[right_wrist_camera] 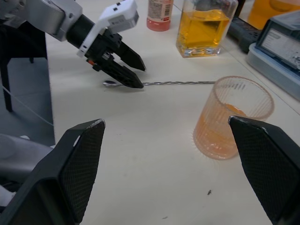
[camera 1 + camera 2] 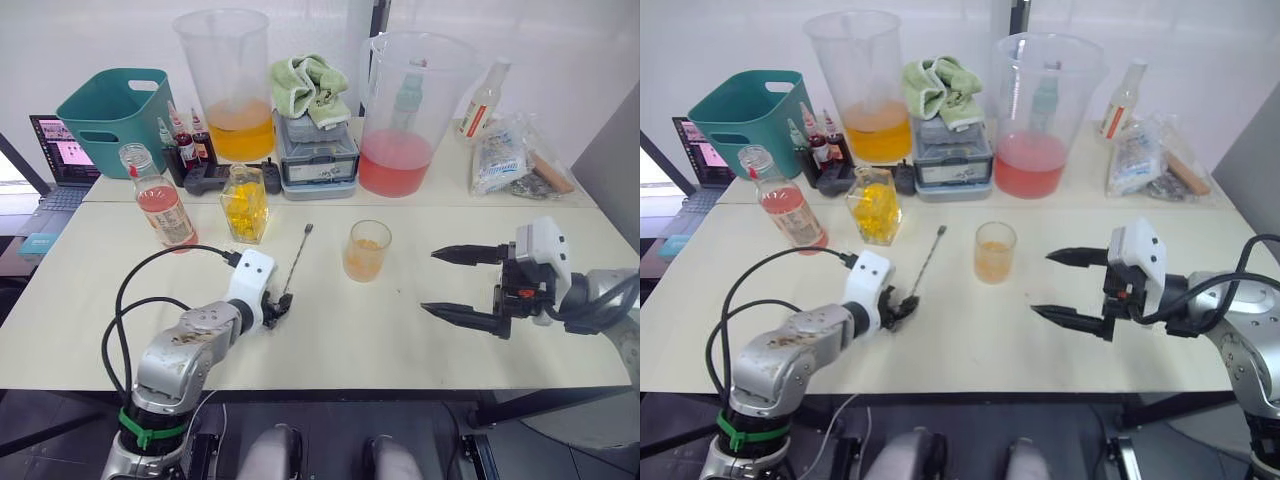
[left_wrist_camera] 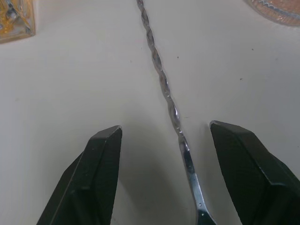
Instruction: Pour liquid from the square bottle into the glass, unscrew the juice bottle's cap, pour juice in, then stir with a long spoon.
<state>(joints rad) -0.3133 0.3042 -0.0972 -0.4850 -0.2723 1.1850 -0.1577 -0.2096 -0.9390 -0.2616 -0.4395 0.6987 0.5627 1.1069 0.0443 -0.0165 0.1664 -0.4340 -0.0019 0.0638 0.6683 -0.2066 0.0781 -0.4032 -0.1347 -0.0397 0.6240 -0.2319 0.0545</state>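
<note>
The long spoon (image 2: 297, 258) lies flat on the table, its bowl end toward me. My left gripper (image 2: 280, 305) is open and low over that end, one finger on each side of the stem (image 3: 161, 79) and not touching it. The glass (image 2: 367, 250), holding a little orange liquid, stands right of the spoon. Right of the glass, my right gripper (image 2: 430, 281) hovers wide open and holds nothing. The square bottle (image 2: 244, 204) stands behind the spoon. To its left is the juice bottle (image 2: 160, 200), its neck open. The cap is out of view.
Along the back stand a teal basket (image 2: 110, 105), dark-red dropper bottles (image 2: 185, 140), a big beaker of orange liquid (image 2: 235, 90), a grey box (image 2: 318, 155) topped with a green cloth, a beaker of pink liquid (image 2: 405, 120), a slim bottle (image 2: 483, 100) and a plastic bag (image 2: 505, 155).
</note>
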